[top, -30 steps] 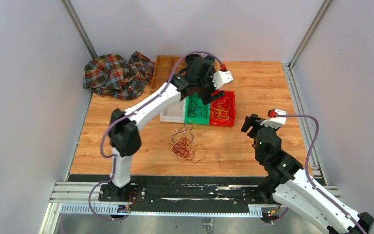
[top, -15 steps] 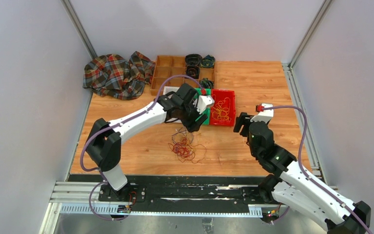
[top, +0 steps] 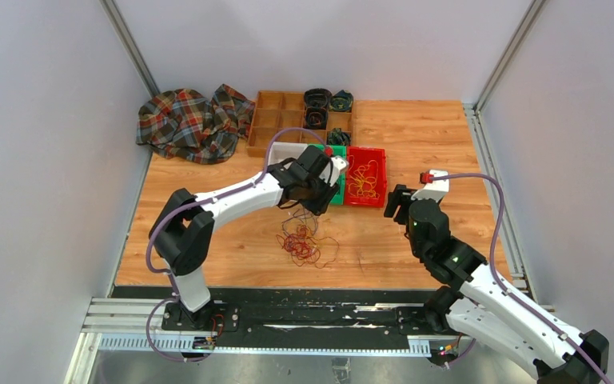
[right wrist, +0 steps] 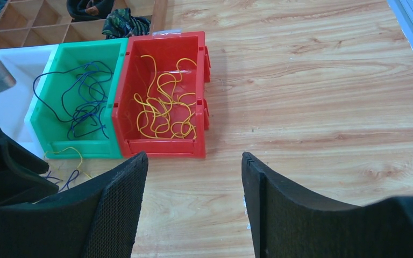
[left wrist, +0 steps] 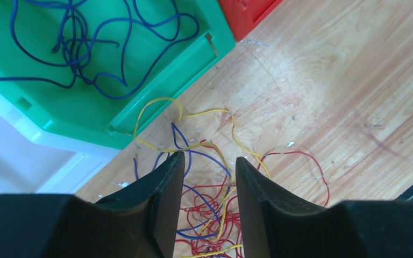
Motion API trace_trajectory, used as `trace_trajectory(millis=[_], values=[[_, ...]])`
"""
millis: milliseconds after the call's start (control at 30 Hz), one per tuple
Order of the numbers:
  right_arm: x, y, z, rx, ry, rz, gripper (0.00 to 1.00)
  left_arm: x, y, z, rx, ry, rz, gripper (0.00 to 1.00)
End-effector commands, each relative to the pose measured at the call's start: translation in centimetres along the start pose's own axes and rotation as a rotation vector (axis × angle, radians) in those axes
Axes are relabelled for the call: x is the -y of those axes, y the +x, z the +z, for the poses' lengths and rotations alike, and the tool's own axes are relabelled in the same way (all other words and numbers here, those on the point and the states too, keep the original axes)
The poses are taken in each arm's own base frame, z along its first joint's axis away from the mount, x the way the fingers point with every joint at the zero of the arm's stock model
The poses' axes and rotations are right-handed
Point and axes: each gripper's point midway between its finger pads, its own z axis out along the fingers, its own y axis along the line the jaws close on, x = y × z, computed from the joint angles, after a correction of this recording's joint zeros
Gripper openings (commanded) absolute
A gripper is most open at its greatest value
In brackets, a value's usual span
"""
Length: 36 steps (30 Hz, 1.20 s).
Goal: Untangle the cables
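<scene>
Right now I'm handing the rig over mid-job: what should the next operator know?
Left gripper: jaws apart, low over the far edge of the tangle, no strand clearly gripped.
Right gripper: open, empty, over the table, right of the tangle.
Done: blue cables lie in the green bin, yellow cables in the red bin.
Left: red, yellow and blue strands lie knotted on the table in front of the green bin.

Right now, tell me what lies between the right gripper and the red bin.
Only bare wooden table separates the right gripper from the red bin; the right wrist view shows it.
</scene>
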Motion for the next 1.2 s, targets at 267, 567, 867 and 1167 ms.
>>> trace_trajectory(millis=[267, 567, 867, 1167], values=[[0.8, 0.2, 0.1, 0.006, 0.028, 0.005, 0.64, -0.2, 1.1, 1.1, -0.013, -0.035, -0.039, 0.41], [0.9, 0.1, 0.0, 0.012, 0.032, 0.013, 0.63, 2.2, 2.4, 1.7, -0.053, 0.090, -0.027, 0.51], [0.8, 0.2, -0.1, 0.010, 0.026, 0.018, 0.60, 1.0, 0.8, 1.8, -0.017, 0.036, 0.045, 0.26], [-2.2, -1.1, 0.0, 0.055, -0.138, 0.009, 0.62, 4.0, -5.4, -7.5, 0.109, 0.221, 0.376, 0.01]])
